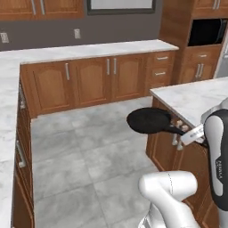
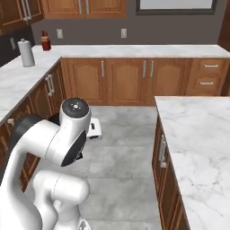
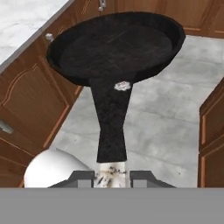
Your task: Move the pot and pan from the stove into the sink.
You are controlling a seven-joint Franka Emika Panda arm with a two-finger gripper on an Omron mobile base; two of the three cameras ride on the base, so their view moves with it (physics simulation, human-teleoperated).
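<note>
The pan (image 1: 149, 120) is a shallow black frying pan with a long straight handle (image 3: 111, 127). It hangs level in the air above the grey tile floor, beside the island cabinet. My gripper (image 1: 189, 132) is shut on the end of that handle. In the hand view the pan (image 3: 116, 46) stretches away from my gripper (image 3: 111, 173), whose fingers clamp the handle's tip. The pot, the stove and the sink are out of view.
A marble-topped island (image 1: 196, 100) with wooden cabinets stands close on the right of the pan. A long marble counter (image 1: 89, 49) runs along the back wall and down the left side. A paper towel roll (image 2: 27, 53) and a red knife block (image 2: 45, 41) stand there. Open tile floor (image 1: 80, 147) lies between.
</note>
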